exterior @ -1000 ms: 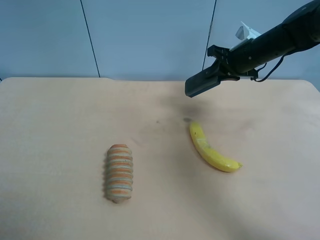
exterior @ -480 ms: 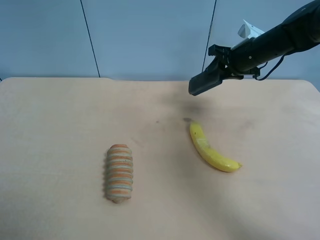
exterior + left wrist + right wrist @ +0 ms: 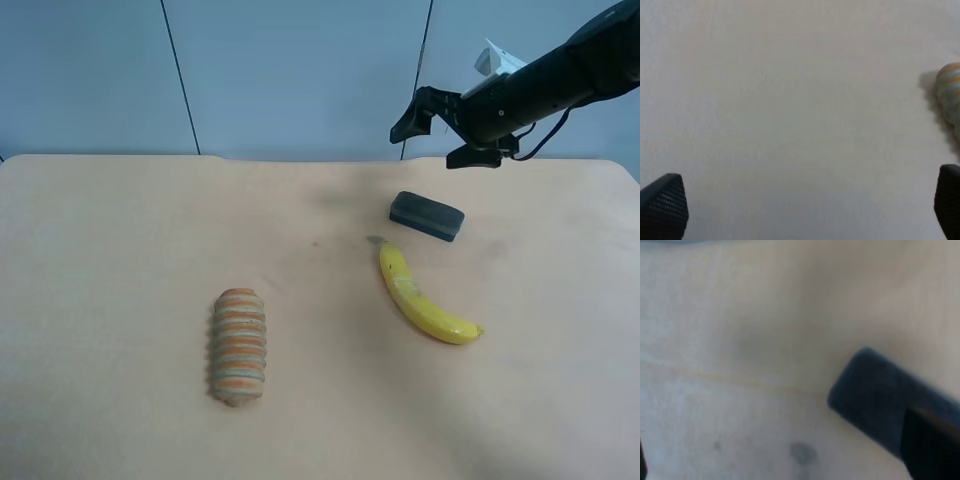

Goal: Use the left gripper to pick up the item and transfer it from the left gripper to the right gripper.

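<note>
Both grippers' fingers apart, clamping nothing: right gripper (image 3: pixel 432 128) above the item (image 3: pixel 427 216), left gripper (image 3: pixel 800 210) near the item's worktop (image 3: pixel 120 260).

The exterior high view looks down at a slant from above the near edge of the counter (image 3: pixel 120 300), facing a blue-grey wall, and takes in the whole surface from fairly far. The right wrist view looks down from close, blurred; the item (image 3: pixel 875 400) at its lower right is the dark block (image 3: pixel 427 215) right of centre in the exterior view. The left wrist view faces down at bare counter, sharing the striped roll (image 3: pixel 951 92) (image 3: pixel 238 346).
</note>
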